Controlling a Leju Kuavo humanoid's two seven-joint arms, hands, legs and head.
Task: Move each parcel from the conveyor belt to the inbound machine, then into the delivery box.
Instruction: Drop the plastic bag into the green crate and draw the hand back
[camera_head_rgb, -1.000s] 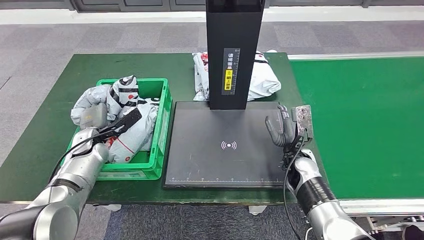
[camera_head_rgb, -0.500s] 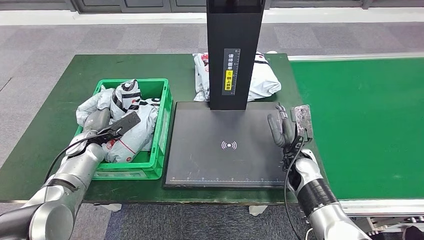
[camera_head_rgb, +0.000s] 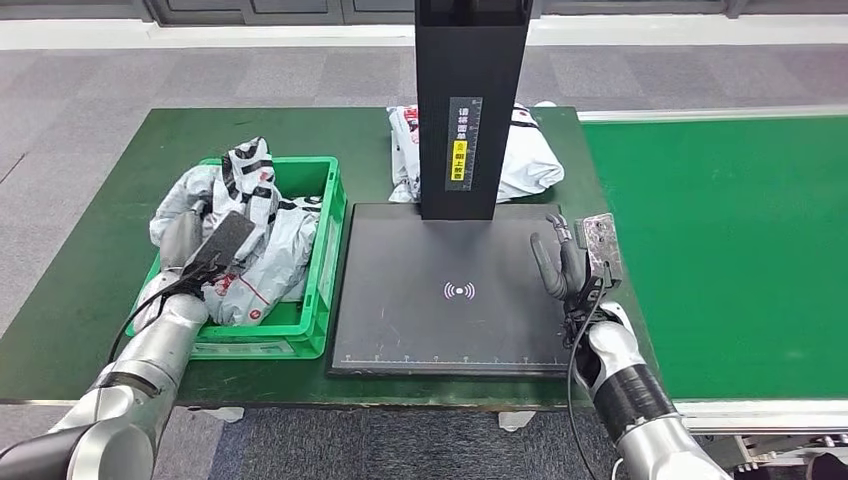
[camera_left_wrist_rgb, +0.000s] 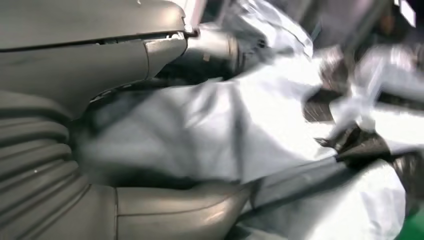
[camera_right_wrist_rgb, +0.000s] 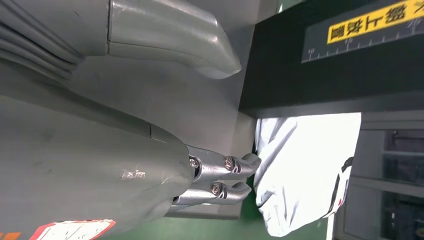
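Where the green table (camera_head_rgb: 80, 300) comes nearest, the two silver arms enter, one on each side. On the left, a green crate (camera_head_rgb: 322, 262) stands on the table, and it holds grey and white parcels (camera_head_rgb: 262, 262) with black and red print. They are crumpled together, so I cannot count them surely; they look like two or more. The left hand (camera_head_rgb: 185, 240) is inside this crate, on top of the parcels. In the left wrist view its thumb (camera_left_wrist_rgb: 195, 207) and fingers (camera_left_wrist_rgb: 210, 50) lie on both sides of a grey fold of the bag (camera_left_wrist_rgb: 200, 130), but they are open and do not grip it; the picture is blurred.

Just right of the crate lies one flat black scanner plate (camera_head_rgb: 440, 330) with a white signal mark (camera_head_rgb: 459, 291). The right hand (camera_head_rgb: 562, 262) hovers above the right edge of this plate, holding nothing, its fingers loosely bent and apart.

At the far edge of the plate rises one black column (camera_head_rgb: 470, 80) with a yellow label (camera_head_rgb: 458, 150). Behind it, one more white parcel (camera_head_rgb: 528, 160) lies on the table. To the right runs the green conveyor belt (camera_head_rgb: 740, 250).
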